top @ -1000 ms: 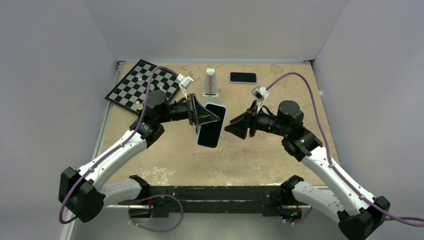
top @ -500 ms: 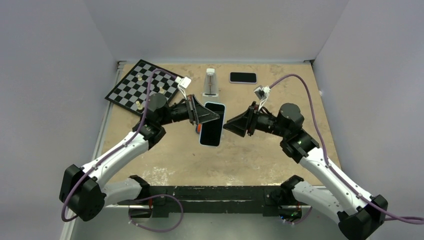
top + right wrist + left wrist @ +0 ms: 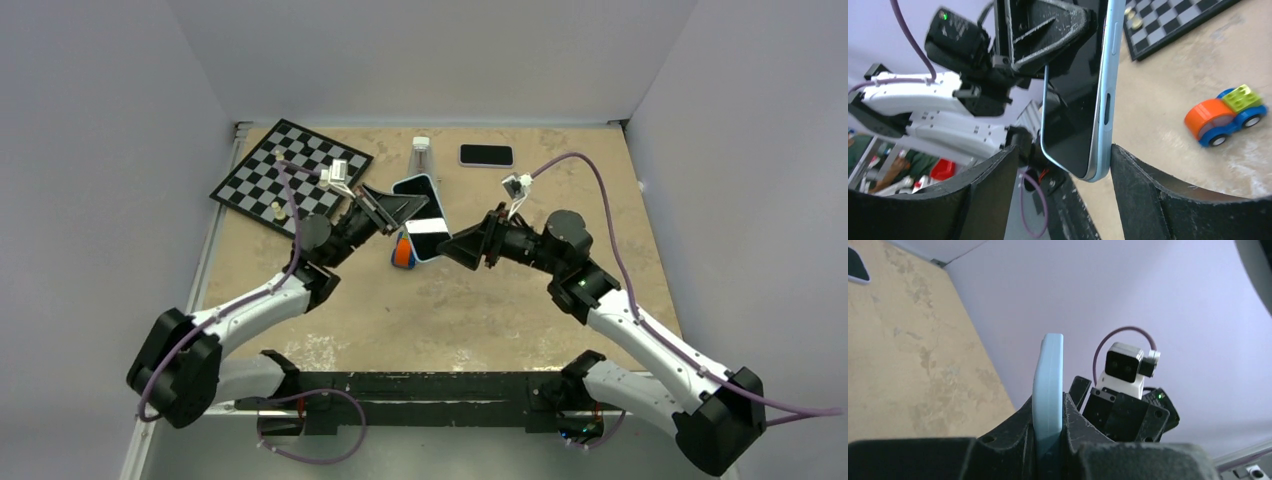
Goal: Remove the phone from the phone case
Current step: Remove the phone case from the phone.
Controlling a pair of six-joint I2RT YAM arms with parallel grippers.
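Phone (image 3: 1073,100) sat fully inside the phone case (image 3: 1048,375), pinched in my left end effector (image 3: 1048,440); right end effector (image 3: 1063,155) gaped around it.

I see a pale blue case (image 3: 1048,385) around the black-faced phone (image 3: 1073,100), and a toy car (image 3: 1225,116) with an orange body, blue base and green brick on top. The chessboard (image 3: 290,165) is checked black and white, the table (image 3: 520,300) mottled tan, the walls (image 3: 120,100) plain grey-lilac.

your left claw (image 3: 396,208) clamped the cased phone (image 3: 421,214), tilted, just ahead of your right claw (image 3: 450,247); a toy car (image 3: 403,252) lay just left of it.
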